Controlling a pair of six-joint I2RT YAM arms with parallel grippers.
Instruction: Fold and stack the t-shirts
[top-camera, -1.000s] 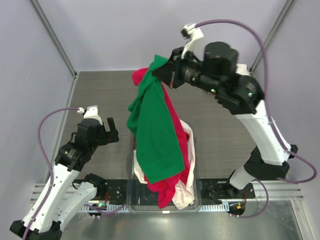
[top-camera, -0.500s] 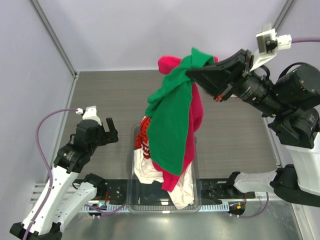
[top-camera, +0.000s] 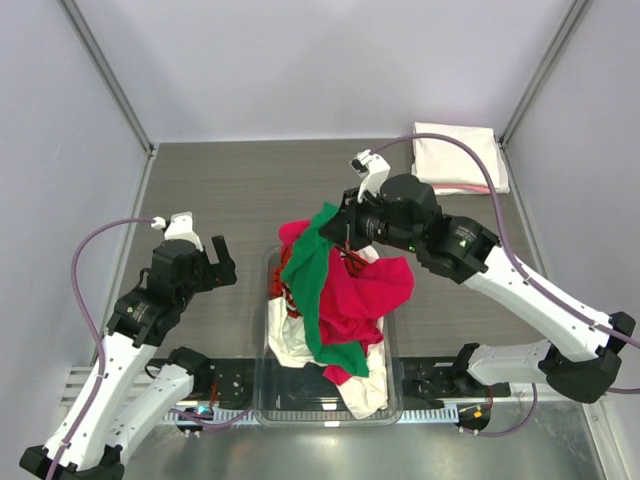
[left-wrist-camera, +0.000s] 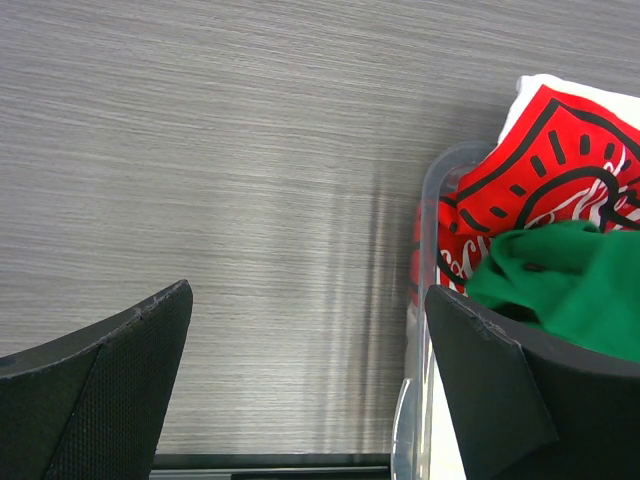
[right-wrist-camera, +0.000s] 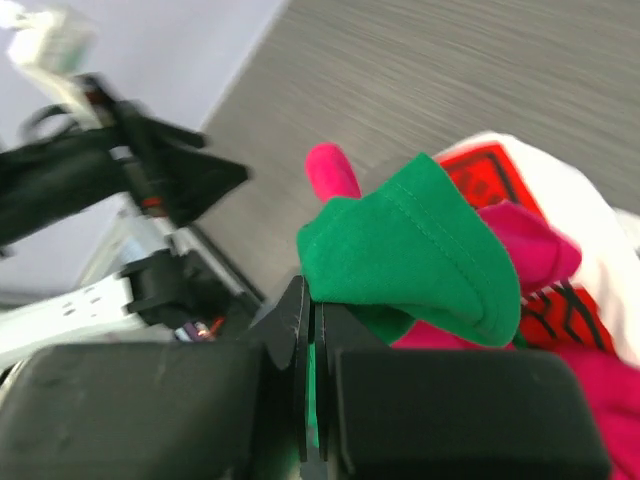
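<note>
The right pincer is clamped on the green t-shirt, magenta t-shirt draped just below it, while the left pincer gapes empty.

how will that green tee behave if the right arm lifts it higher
Probably very floppy: the green t-shirt hangs in loose folds from the right pincer. Likely light, since one small pinch of fabric holds it up. It may drag along the magenta t-shirt draped against it.
</note>
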